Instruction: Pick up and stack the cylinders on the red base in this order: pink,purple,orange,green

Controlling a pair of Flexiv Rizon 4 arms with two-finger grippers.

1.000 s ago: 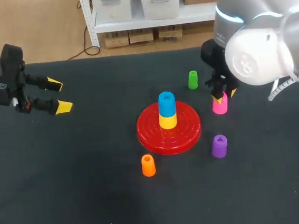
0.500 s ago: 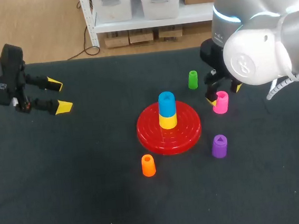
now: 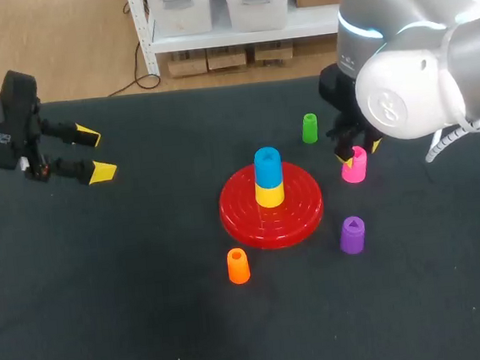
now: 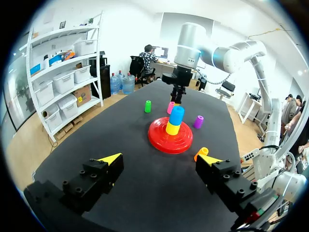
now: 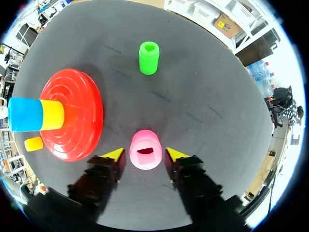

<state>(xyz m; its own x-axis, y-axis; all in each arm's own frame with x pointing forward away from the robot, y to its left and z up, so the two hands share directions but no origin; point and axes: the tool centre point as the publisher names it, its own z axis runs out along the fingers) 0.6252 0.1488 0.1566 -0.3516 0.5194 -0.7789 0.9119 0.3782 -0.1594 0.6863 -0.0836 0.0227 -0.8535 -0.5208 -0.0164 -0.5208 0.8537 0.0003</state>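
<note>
none of the four cylinders has been stacked yet, so the job is judged to be at its very first step. the pink cylinder [image 3: 354, 167] is found on the table [image 3: 110, 329], to the right of the red base [image 3: 303, 212] and apart from it, and it is straddled by the right gripper [image 5: 145, 155]. the yellow tips are set just beside it on both sides, with a thin dark sliver seen at each, so the jaws are read as unclenched and the grasp as not yet made.

the purple cylinder [image 3: 352, 235] is left standing near the base's right edge, the orange cylinder [image 3: 238, 266] just off its front left, and the green cylinder [image 3: 309, 128] further back, near the pink one. all three are untouched. pink, purple, orange and green are all left to be lifted and placed.

the middle of the base is already taken: a yellow cylinder [image 3: 269, 195] is seated there with a blue cylinder [image 3: 267, 166] on top. the pink one would probably have to be set on that blue top, so a high lift and a careful centring are called for.

the left gripper [image 3: 94, 153] is held wide apart and empty, well off at the table's left side. the path from pink to base is not blocked; only the green cylinder is close enough to be clipped.
</note>
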